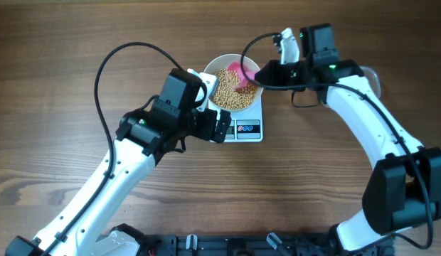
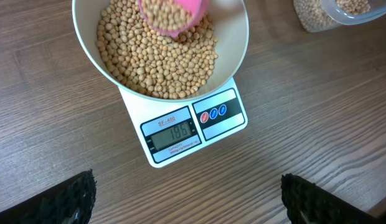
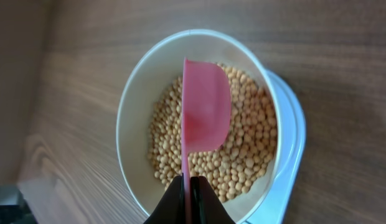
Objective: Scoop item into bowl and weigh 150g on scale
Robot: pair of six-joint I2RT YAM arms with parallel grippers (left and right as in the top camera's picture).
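Note:
The white bowl [image 1: 230,57] stands on the white scale [image 1: 249,130] and holds a heap of tan beans [image 1: 231,97]. My right gripper [image 1: 267,73] is shut on the handle of a pink scoop [image 1: 240,75], which hangs over the bowl. In the right wrist view the scoop [image 3: 205,106] is turned on its side above the beans [image 3: 249,149], and the gripper [image 3: 188,186] pinches its thin handle. In the left wrist view the scoop [image 2: 174,15] carries beans over the bowl [image 2: 243,43]. My left gripper [image 2: 187,202] is open and empty, on the display side of the scale [image 2: 227,127].
A clear plastic tub [image 2: 333,12] of beans sits on the wooden table beyond the scale, at the top right of the left wrist view. In the overhead view the right arm mostly hides it. Black cables loop over both arms.

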